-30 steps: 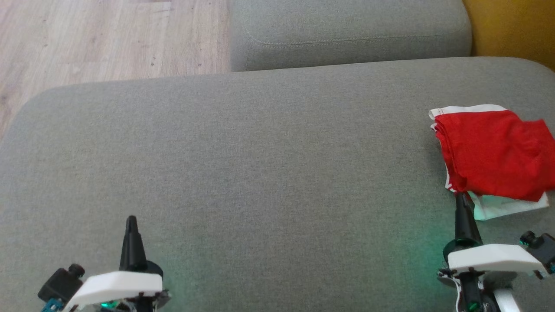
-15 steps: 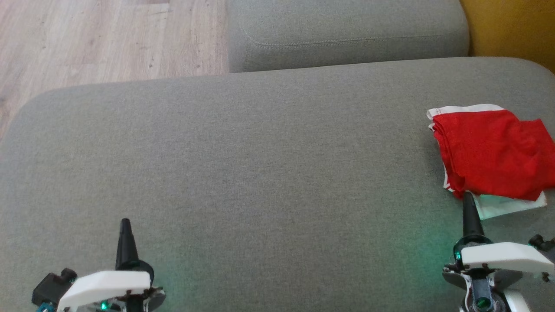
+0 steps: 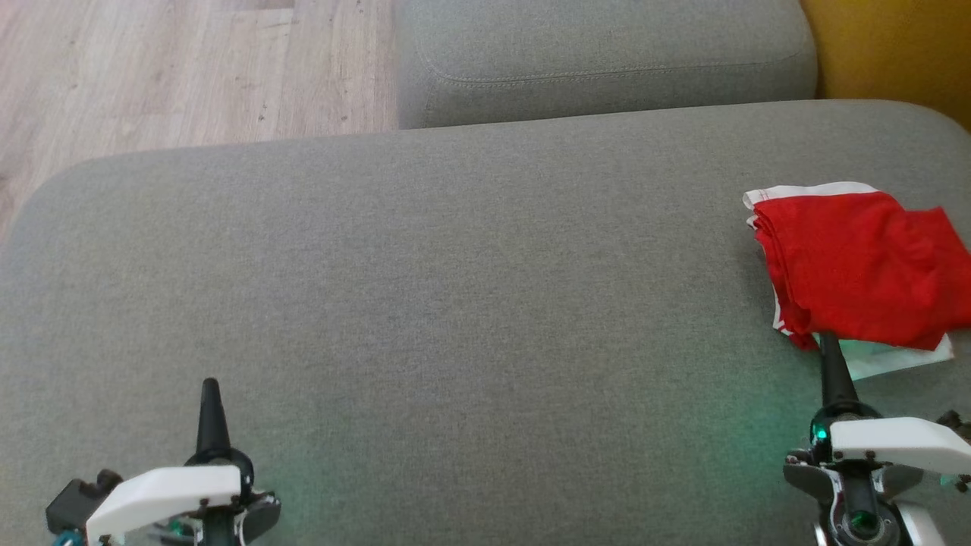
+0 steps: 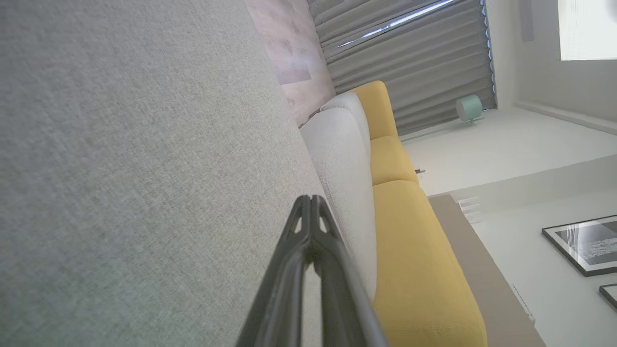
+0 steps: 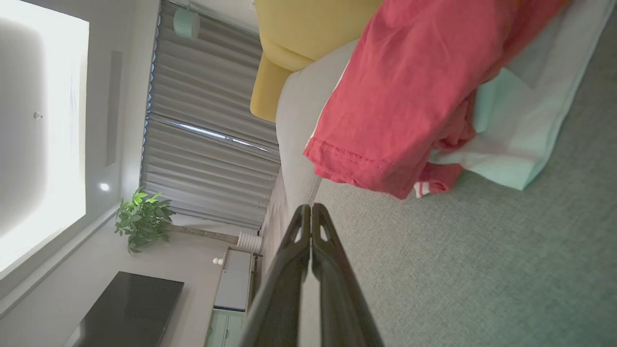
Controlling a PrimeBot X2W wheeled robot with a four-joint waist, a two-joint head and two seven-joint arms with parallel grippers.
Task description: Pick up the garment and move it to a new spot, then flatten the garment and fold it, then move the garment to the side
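The garment (image 3: 857,265) is red with white trim and lies folded in a bundle at the right edge of the grey sofa seat (image 3: 455,288). A pale white layer (image 3: 887,356) sticks out under its near side. My right gripper (image 3: 828,343) is shut and empty, its tip just at the garment's near edge. In the right wrist view the shut gripper (image 5: 311,209) points just short of the red garment (image 5: 409,91). At the lower left my left gripper (image 3: 208,387) is shut and empty over bare cushion, far from the garment. It is shut in the left wrist view (image 4: 311,200) too.
A second grey cushion (image 3: 607,61) lies beyond the seat. Wood floor (image 3: 190,68) shows at the upper left, and a yellow sofa (image 3: 895,45) at the upper right. The seat's rounded left corner (image 3: 53,197) drops to the floor.
Both grippers have barely moved, staying shut. The garment has not moved on the seat; the camera shifted slightly.
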